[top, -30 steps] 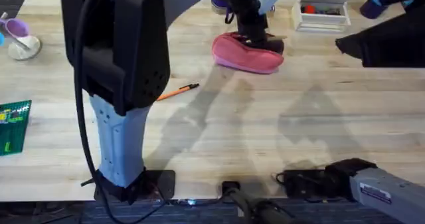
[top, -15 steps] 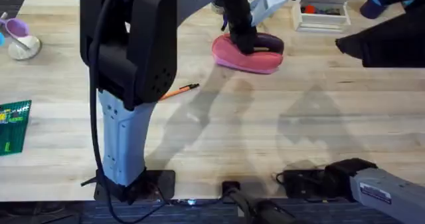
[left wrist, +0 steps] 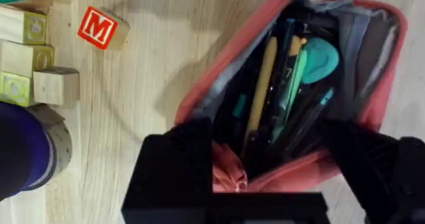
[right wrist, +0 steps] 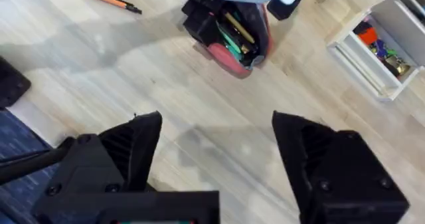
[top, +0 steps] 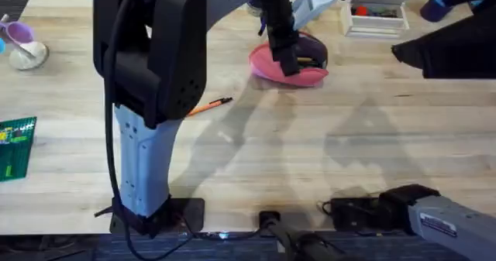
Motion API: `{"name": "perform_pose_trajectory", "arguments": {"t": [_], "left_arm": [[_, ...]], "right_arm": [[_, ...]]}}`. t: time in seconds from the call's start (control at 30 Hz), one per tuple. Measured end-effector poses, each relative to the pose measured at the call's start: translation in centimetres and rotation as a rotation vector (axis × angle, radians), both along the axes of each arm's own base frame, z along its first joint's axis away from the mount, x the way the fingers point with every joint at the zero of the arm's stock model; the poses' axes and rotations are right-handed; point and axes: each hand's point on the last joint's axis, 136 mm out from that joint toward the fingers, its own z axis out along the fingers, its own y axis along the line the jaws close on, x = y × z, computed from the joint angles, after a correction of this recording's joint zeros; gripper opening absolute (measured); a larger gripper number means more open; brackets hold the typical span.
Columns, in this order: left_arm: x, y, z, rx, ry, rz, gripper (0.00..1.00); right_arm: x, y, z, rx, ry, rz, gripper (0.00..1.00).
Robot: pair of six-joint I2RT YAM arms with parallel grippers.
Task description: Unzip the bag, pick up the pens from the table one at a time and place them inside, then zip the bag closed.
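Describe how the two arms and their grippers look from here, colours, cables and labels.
The left arm has a black perforated housing over a pale blue-grey link, with a black cable running down it. The right arm is pale grey with a small printed label and a black section. The left gripper and right gripper both have chunky, angular black fingers.

One bag (top: 288,63), one orange pen (top: 208,105) on the table (top: 325,145).

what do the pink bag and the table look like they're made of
The bag looks like soft matte fabric: its pink walls sag and fold around the open mouth. The table looks like light wood or wood-look laminate with a smooth finish, going by the long grain lines; which one I cannot tell.
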Motion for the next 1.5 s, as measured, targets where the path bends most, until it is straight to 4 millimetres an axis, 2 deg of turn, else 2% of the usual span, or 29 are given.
{"name": "perform_pose_trajectory", "arguments": {"t": [0.1,0.23,0.43,0.57,0.67,0.9,1.07,1.17,1.33,1.43,1.5], "left_arm": [[-0.2,0.1,0.2,0.006,0.01,-0.001,0.992],[-0.9,0.4,1.5,0.02,0.038,-0.001,0.994],[-1.1,1.0,5.1,0.021,0.042,0.009,0.995],[-1.3,2.2,7.0,0.031,0.059,0.028,0.995],[-1.1,3.0,7.7,0.032,0.062,0.045,0.995],[-1.0,4.9,7.7,0.053,0.091,0.074,0.995],[-1.2,6.5,9.7,0.046,0.066,0.07,0.995],[-1.1,8.6,11.8,0.025,0.022,0.094,0.995],[-1.8,15.4,14.8,-0.001,-0.048,0.219,0.996],[-2.5,20.0,15.4,-0.005,-0.076,0.323,0.996],[-3.1,22.4,15.1,-0.001,-0.08,0.38,0.996]], "right_arm": [[0.0,0.0,0.0,0.0,0.0,0.0,0.996],[0.0,0.0,0.0,0.0,0.0,0.0,0.996],[0.0,0.0,0.0,0.0,0.0,0.0,0.996],[0.0,0.0,0.0,0.0,0.0,0.0,0.996],[0.0,0.0,0.0,0.0,0.0,0.001,0.996],[0.0,0.0,0.0,-0.002,-0.001,0.003,0.996],[0.1,-0.2,0.0,-0.014,-0.004,-0.006,0.996],[0.2,-0.4,-0.1,-0.024,-0.006,-0.014,0.996],[0.2,-0.6,-0.1,-0.031,-0.007,-0.019,0.996],[0.2,-0.6,-0.1,-0.031,-0.007,-0.02,0.996],[0.2,-0.6,-0.1,-0.032,-0.008,-0.021,0.996]]}}
